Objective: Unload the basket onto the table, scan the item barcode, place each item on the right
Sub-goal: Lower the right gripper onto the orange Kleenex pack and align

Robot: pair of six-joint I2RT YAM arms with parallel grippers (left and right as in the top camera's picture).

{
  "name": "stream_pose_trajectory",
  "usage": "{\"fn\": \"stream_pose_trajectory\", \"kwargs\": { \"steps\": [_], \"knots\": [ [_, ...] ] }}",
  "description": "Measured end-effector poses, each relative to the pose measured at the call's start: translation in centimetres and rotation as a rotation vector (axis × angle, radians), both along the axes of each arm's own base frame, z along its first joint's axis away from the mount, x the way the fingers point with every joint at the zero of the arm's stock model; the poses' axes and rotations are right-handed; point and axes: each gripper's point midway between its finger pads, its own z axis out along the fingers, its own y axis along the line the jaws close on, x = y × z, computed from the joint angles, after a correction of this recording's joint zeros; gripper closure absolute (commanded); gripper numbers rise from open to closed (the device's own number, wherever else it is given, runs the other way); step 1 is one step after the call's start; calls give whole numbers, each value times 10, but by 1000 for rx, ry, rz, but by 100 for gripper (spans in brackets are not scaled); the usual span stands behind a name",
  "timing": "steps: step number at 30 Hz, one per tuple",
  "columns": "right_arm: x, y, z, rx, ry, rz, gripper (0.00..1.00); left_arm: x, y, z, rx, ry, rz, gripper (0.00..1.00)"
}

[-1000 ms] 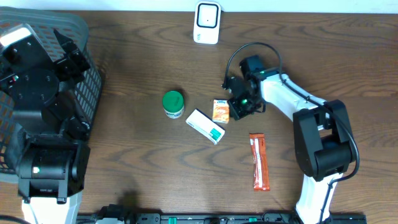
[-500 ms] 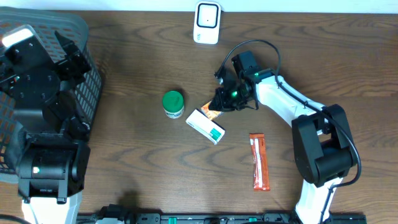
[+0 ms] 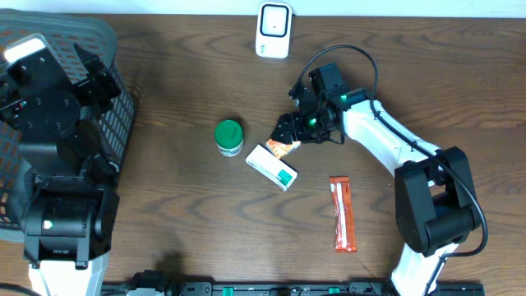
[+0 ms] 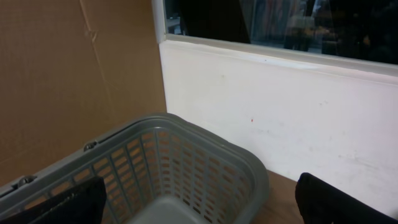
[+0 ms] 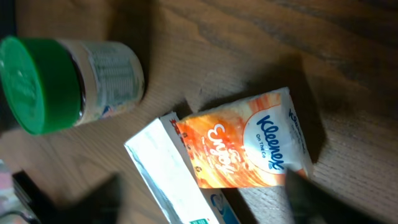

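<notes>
An orange Kleenex tissue pack (image 3: 283,147) (image 5: 249,146) lies on the table with one end resting over a white and green box (image 3: 271,167) (image 5: 165,180). My right gripper (image 3: 289,131) (image 5: 205,205) hovers just above them and is open, its dark fingers wide apart on either side of the pack and not touching it. The white scanner (image 3: 273,30) stands at the table's far edge. My left gripper (image 4: 199,208) is open and empty above the grey basket (image 4: 186,155) at the left.
A green-lidded jar (image 3: 229,136) (image 5: 56,81) stands just left of the box. A red-orange snack bar (image 3: 343,213) lies near the front right. The grey basket (image 3: 119,90) fills the left edge, under the left arm.
The right gripper pushed the tissue pack left against the white box, then rose and opened. The pack now leans on the box. The left arm has not moved.
</notes>
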Motion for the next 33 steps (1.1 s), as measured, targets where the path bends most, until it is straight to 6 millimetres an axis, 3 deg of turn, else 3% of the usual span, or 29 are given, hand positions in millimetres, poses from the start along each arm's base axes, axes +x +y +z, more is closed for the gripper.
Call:
{"fn": "stream_pose_trajectory", "kwargs": {
  "steps": [10,17,25,33],
  "knots": [
    [-3,7,-13,-185,-194,208,1,0,0,0,0,2,0,4],
    [10,15,-14,-325,-341,242,1,0,0,-2,1,11,0,4],
    [20,1,-14,-359,-347,195,1,0,0,-3,1,12,0,4],
    [13,8,-20,-312,-310,217,1,0,0,-3,1,12,0,4]
  ]
}}
